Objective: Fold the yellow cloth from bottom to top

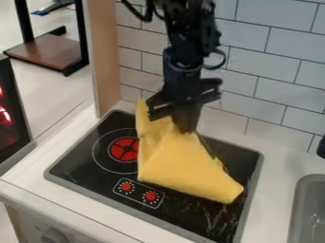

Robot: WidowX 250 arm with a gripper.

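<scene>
Cloth, yellow, lies on the black stovetop, mostly on the near side of the jaws; its broad part spreads toward the camera and off to the lower right of them, while a narrower strip runs up beside them on the left. The gripper hangs pointing down over the upper part of the cloth, close against it; whether the jaws are closed on the fabric or merely press near it I cannot tell. Left of the jaws and a little nearer sits a red burner, partly covered by the cloth's left edge; nearer again are the printed dials; the white bench carries on to the right, with the tiled wall behind the jaws.

The step in hand looks like the fold itself, the bottom edge being brought to the top; the cloth's slanted outline and the creases under the jaws suggest a fold part made and not squared. If the jaws have hold of it, the next move calls for laying the edge down along the far side and letting go low; if not, they need a bite of the loose layer first; a high release could let the flap slump back or bunch.
</scene>
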